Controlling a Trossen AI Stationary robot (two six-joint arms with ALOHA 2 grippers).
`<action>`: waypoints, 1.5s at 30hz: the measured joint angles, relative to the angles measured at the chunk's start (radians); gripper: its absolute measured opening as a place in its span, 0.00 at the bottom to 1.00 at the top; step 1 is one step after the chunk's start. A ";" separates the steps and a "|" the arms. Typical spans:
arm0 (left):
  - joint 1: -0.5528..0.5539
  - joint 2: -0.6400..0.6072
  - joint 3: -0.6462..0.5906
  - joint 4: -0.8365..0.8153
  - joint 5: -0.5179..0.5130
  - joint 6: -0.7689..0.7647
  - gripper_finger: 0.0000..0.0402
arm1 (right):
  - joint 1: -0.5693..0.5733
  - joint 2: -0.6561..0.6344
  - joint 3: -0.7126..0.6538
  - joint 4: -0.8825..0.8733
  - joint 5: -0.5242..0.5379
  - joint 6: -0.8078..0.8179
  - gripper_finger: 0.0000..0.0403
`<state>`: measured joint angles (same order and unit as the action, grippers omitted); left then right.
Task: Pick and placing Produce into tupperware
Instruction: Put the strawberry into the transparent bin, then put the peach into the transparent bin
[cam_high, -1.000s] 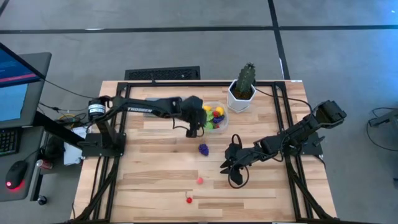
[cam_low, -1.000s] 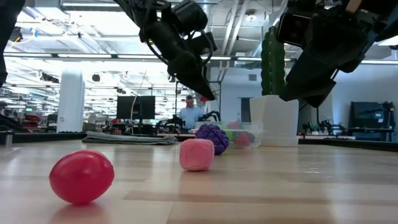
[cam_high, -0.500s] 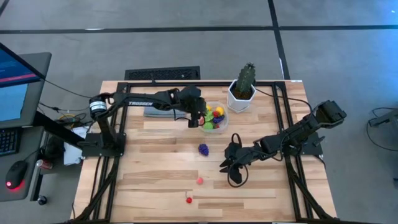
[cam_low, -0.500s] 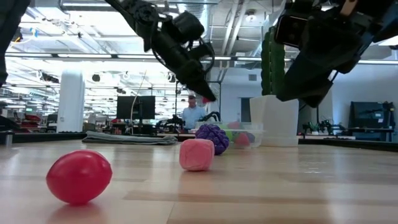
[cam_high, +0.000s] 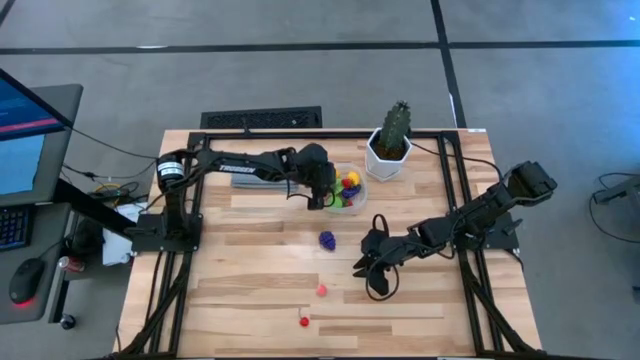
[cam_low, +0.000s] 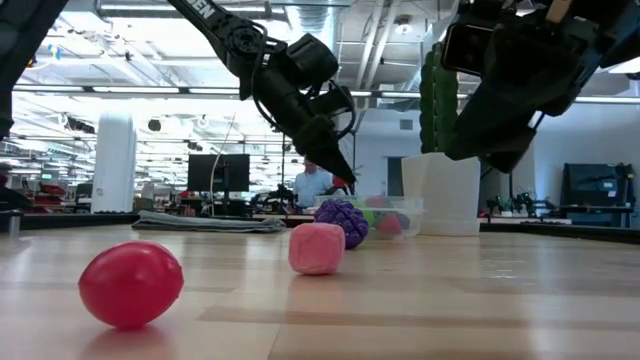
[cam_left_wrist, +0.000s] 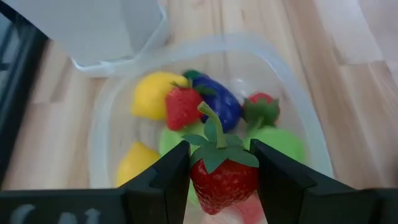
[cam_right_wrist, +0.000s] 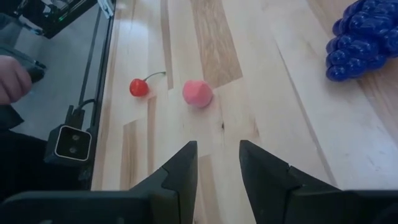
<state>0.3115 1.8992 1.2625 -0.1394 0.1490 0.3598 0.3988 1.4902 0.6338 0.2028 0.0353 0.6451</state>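
While gripper-clamped, strawberry (cam_left_wrist: 222, 176) hides only some tupperware (cam_left_wrist: 104, 118) contents

left claw (cam_high: 325, 197) with strawberry (cam_left_wrist: 222, 175) moved over tupperware (cam_high: 357, 199), lower

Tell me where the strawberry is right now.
The strawberry is pinched in the left gripper, over the tupperware beside the cactus pot.

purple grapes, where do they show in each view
High view: the purple grapes lie mid-table, apart from the tupperware and nearer the front edge.
Low view: the grapes sit in front of the tupperware, behind the pink piece.
Left wrist view: not in it.
Right wrist view: a blue-purple cluster at the picture's edge.
Shared landmark: the pink piece, near the grapes in three views.
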 joint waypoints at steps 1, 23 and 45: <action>0.000 0.000 0.000 0.007 -0.005 0.000 0.36 | 0.000 0.000 0.000 0.000 0.000 0.005 0.35; -0.001 -0.033 0.036 -0.198 -0.001 0.015 0.66 | 0.008 0.003 0.000 0.049 -0.007 -0.072 0.40; -0.045 -0.440 0.026 -0.636 0.109 -0.106 0.67 | 0.004 0.004 0.019 0.067 0.087 -0.455 0.43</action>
<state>0.2669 1.4588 1.2882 -0.7752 0.2581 0.2541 0.4030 1.4940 0.6533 0.2699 0.1226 0.1899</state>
